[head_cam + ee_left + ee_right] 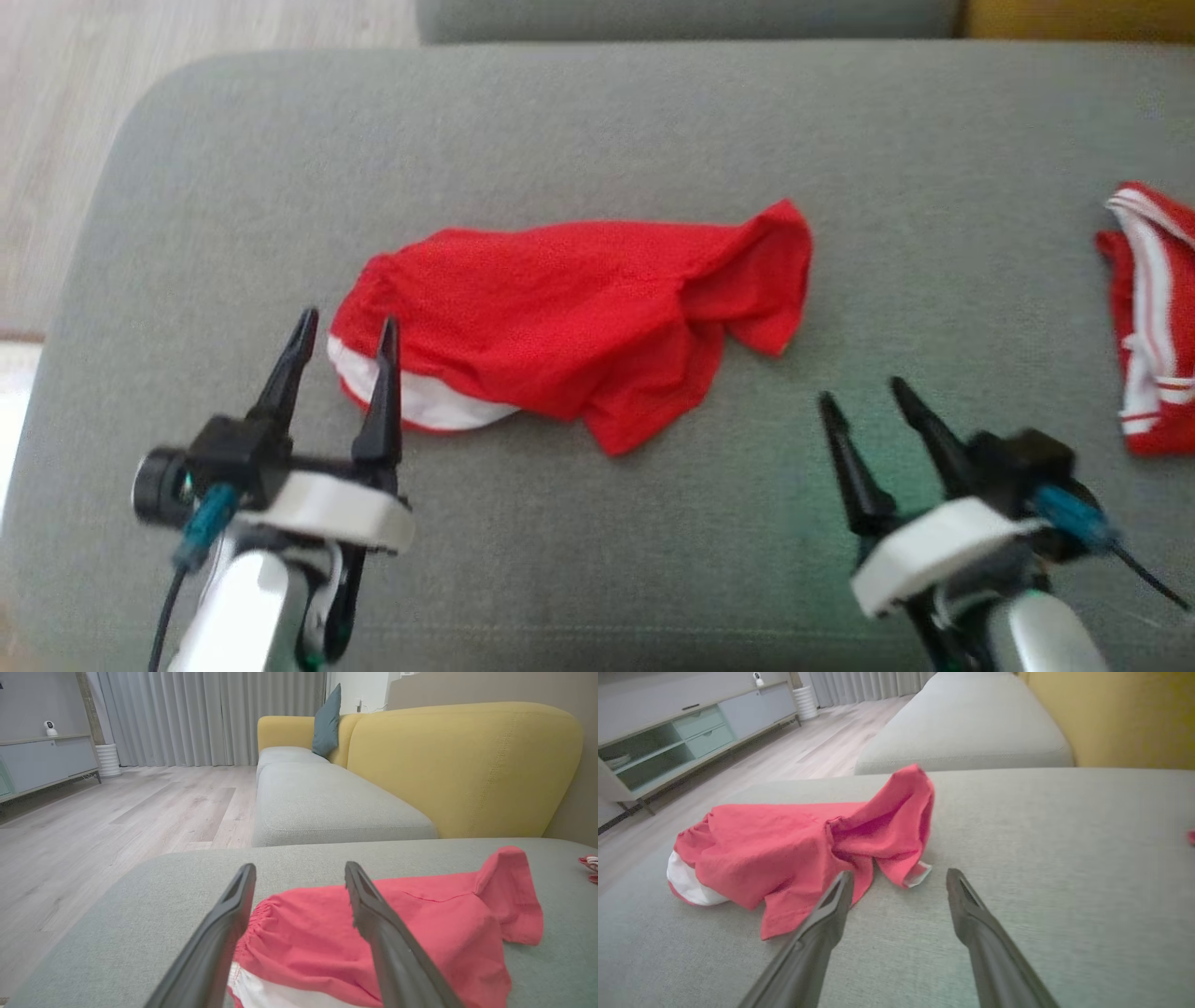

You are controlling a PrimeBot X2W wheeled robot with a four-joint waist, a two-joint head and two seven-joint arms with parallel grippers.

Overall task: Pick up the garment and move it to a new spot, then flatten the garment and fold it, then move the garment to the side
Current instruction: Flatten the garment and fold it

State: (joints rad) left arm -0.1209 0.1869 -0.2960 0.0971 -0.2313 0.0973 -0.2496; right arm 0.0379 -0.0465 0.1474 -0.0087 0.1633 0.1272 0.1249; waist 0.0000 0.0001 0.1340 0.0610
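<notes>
The garment [579,317] is a crumpled pair of red shorts with a white lining, lying in the middle of the grey sofa seat [597,131]. My left gripper [345,322] stands open at the garment's left, elasticated end, with its fingers spread just over that edge and nothing between them. In the left wrist view the garment [420,933] lies under and past the gripper [300,870]. To the garment's lower right my right gripper [861,390] hangs open, apart from the cloth. The right wrist view has the garment [794,844] ahead and left of that gripper [900,873].
A second red garment with white stripes [1153,317] lies at the seat's right edge. The seat's left edge drops to a wooden floor [65,140]. Behind are another grey seat [322,802] and a yellow backrest [462,765]. A low cabinet [686,737] stands across the room.
</notes>
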